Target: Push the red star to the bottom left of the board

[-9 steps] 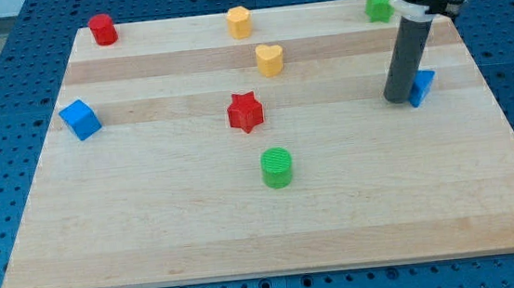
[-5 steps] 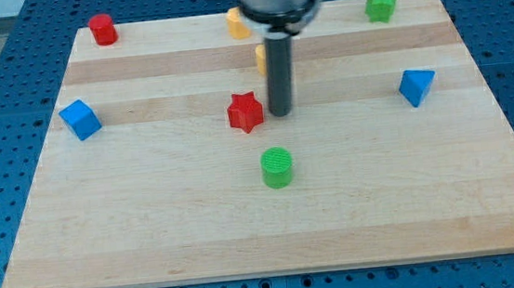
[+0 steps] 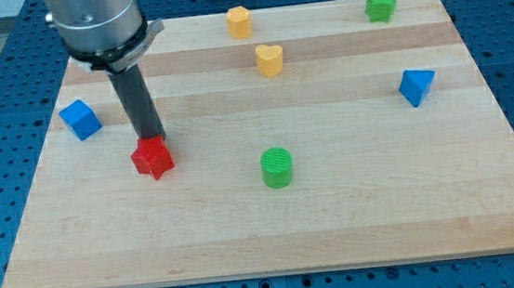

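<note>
Red star (image 3: 153, 158), blue cube (image 3: 79, 119), green cylinder (image 3: 277, 167), yellow heart (image 3: 269, 60), pale wooden board (image 3: 365, 200).

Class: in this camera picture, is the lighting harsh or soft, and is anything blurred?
Camera view: soft, even light; the red star and green cylinder cast only faint shadows. No strong glare on the board. Blocks and my tip look sharp.

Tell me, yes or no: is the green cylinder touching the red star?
No, the green cylinder stands apart on the view's right of the red star, with bare board between them.
</note>
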